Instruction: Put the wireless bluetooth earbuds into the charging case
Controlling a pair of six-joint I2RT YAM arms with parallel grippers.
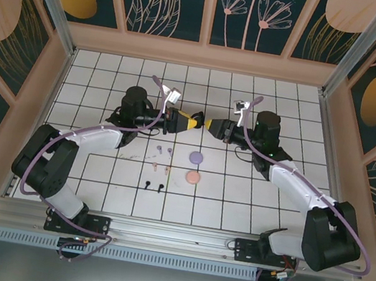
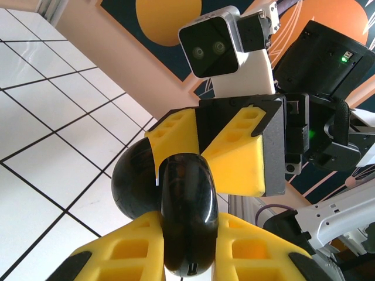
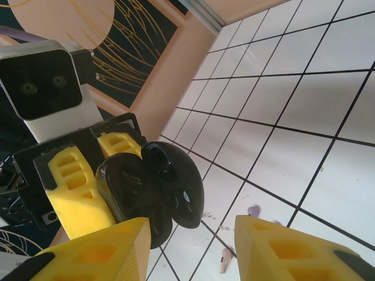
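**Top view:** The left gripper (image 1: 191, 121) and right gripper (image 1: 212, 125) meet nose to nose above the far half of the tiled surface (image 1: 248, 209), with a black case (image 1: 203, 123) between them. The earbuds lie on the tiles well below and nearer the bases. A lilac pair (image 1: 164, 149), a pink pair (image 1: 161, 168) and a black pair (image 1: 153, 185) sit in rows just left of centre, on the left arm's side. Beside them rest a lilac case (image 1: 196, 158) and a pink case (image 1: 193, 177), both flat discs. The buds are too small here to read their long axis.

**Left wrist:** The left gripper's yellow fingers (image 2: 263, 240) pinch the black case on edge, its lid swung open to one side. The right gripper's fingers (image 2: 240, 158) face it, close in.

**Right wrist:** The right gripper (image 3: 193, 246) stands spread and holds nothing, the open case just beyond its tips. The case's wells are dark, and whether anything sits in them cannot be told. A lilac bud (image 3: 252, 209) and a pink bud (image 3: 225, 260) show on the tiles beneath. The next move likely falls to the free right gripper, which would have to drop down and toward the near edge to reach a bud.
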